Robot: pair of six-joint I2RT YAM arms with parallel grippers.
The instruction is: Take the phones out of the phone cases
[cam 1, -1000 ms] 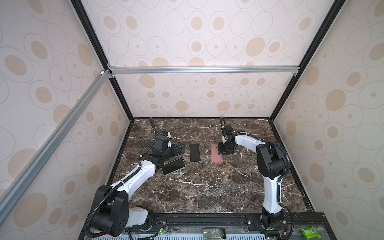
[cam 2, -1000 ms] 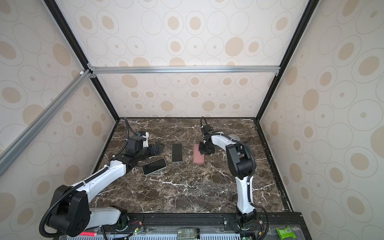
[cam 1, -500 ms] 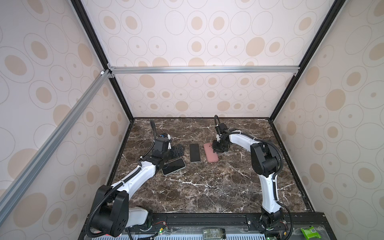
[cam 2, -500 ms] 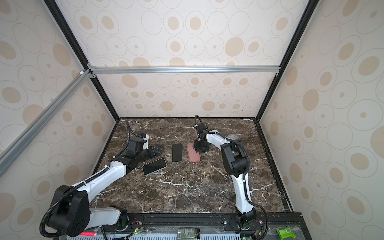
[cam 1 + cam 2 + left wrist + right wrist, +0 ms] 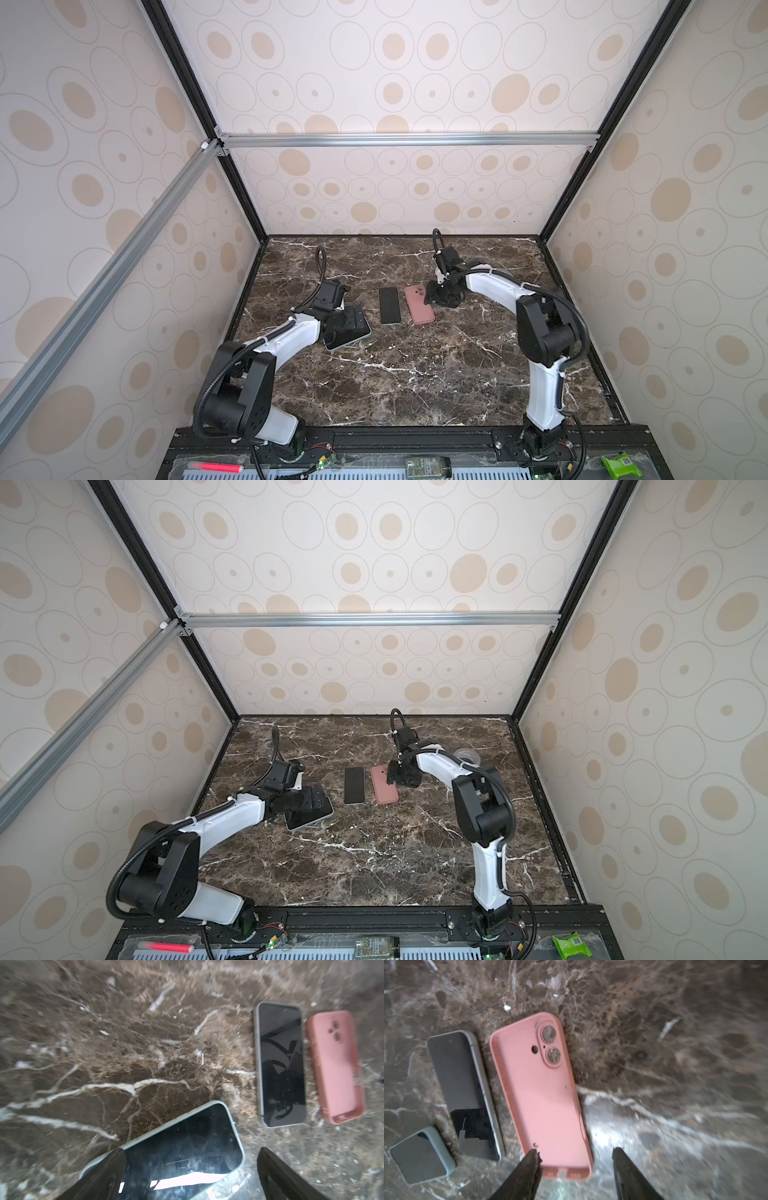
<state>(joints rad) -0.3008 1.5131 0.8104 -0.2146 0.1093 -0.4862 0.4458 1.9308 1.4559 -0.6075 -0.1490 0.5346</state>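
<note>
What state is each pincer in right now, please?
Left pincer: open, over the cased phone, gripping nothing.
Right pincer: open, by the empty pink phone case, gripping nothing.

The bare phone, dark screen up, lies flat on the marble. The empty pink phone case lies flat just right of it, not touching. Marble shows through its camera holes. Further left lies a second phone, pale-cased and turned askew.

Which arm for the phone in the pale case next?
Left. The left gripper, fingers open, hangs right over the cased phone; the right gripper is at the empty pink case, past the bare phone.
</note>
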